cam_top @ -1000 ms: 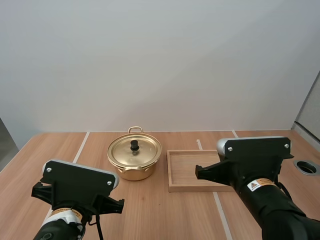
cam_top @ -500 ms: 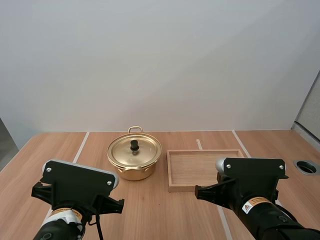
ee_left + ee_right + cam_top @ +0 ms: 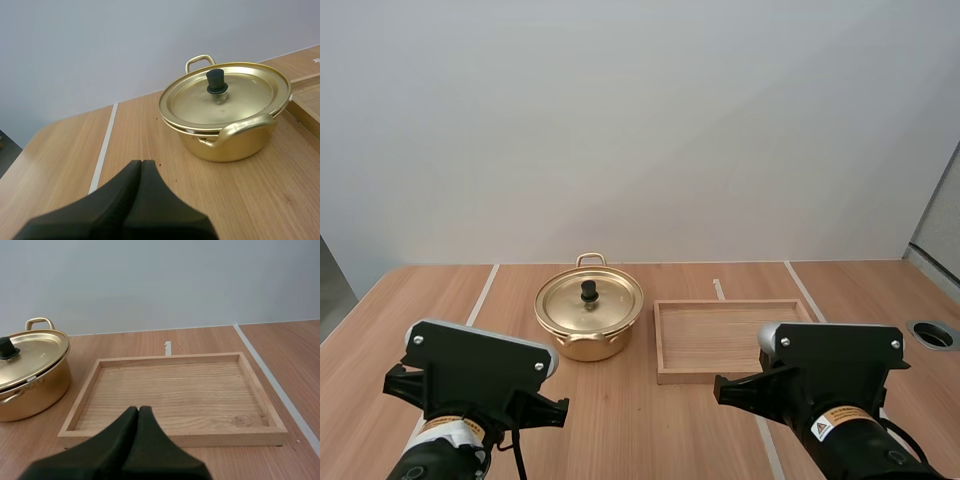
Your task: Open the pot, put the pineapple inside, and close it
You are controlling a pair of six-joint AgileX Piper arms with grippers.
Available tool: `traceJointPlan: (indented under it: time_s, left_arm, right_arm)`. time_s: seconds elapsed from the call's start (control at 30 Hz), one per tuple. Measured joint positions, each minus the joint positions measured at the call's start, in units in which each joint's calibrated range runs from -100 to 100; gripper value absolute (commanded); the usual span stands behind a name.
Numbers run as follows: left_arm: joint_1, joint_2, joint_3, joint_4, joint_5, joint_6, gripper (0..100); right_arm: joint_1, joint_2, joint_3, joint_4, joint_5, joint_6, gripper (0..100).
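A golden pot (image 3: pixel 588 318) stands on the table with its lid (image 3: pixel 589 300) on, a black knob (image 3: pixel 589 291) at the middle. In the left wrist view the pot (image 3: pixel 227 122) is ahead of my left gripper (image 3: pixel 141 164), whose fingers lie together as one dark wedge, well short of it. A wooden tray (image 3: pixel 725 338) lies right of the pot with nothing in it. My right gripper (image 3: pixel 138 411) is shut, held just before the tray (image 3: pixel 175 395) at its near rim. The pot (image 3: pixel 30 375) stands beside that tray.
Both arms' wrists show at the near edge of the table (image 3: pixel 650 430) in the high view. White lines (image 3: pixel 480 295) run across the wood. A round hole (image 3: pixel 932 334) is set in the table at the far right.
My right arm has drawn back toward the near edge and lowered, uncovering the tray. The left arm, the pot and the tray have not moved.
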Motion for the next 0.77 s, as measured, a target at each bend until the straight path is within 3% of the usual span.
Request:
traceJointPlan:
  time_s: [0.77]
  left_arm:
    - [0.0,0.0,0.0,0.0,0.0,0.0,0]
  right_arm:
    - [0.0,0.0,0.0,0.0,0.3,0.0,0]
